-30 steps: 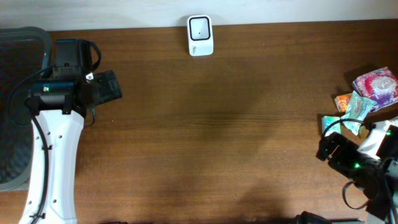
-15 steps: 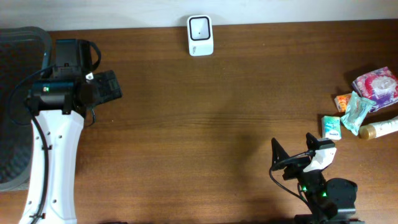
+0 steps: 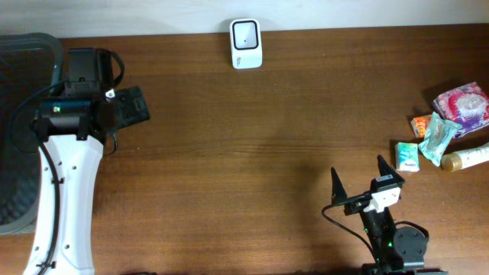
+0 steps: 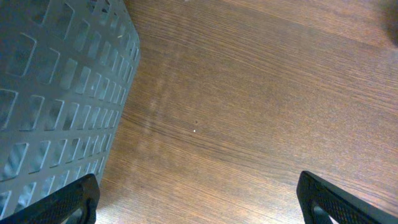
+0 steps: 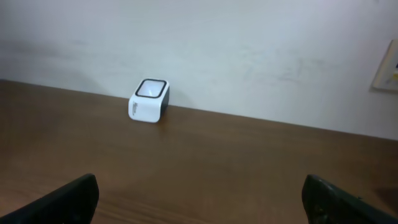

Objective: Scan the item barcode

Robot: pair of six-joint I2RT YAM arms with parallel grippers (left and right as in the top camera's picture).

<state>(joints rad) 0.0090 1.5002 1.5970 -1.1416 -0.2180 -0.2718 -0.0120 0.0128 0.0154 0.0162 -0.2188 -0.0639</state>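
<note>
1. A dark wooden tabletop (image 3: 252, 153) is seen from above, with a robot arm at each side and a pale wall along the far edge.

2. A small white barcode scanner (image 3: 245, 43) is placed at the far middle edge of the tabletop, close against the wall, with its dark window facing upward.

3. The items to be scanned are gathered in a cluster at the far right edge: a pink patterned packet (image 3: 462, 103), an orange packet (image 3: 420, 124), a teal wrapper (image 3: 438, 136), a small blue-green box (image 3: 407, 156) and a cream bottle (image 3: 466, 158) laid on its side, its long axis running roughly left to right.

4. The right pincer (image 3: 359, 181) is held near the front edge, right of centre, with its jaws spread wide and nothing between them.

5. The cluster lies to the right of this pincer and somewhat farther back, near but apart; the blue-green box is the closest piece. The right arm is by far the nearer one.

6. The right arm is drawn back toward its base, with the pincer aimed at the far wall; the scanner is framed ahead and left in its wrist view.

7. The left pincer (image 4: 199, 199) is also spread wide and empty, pointed down at bare wood beside a grey mesh basket (image 4: 56, 93), well apart from the items.
</note>
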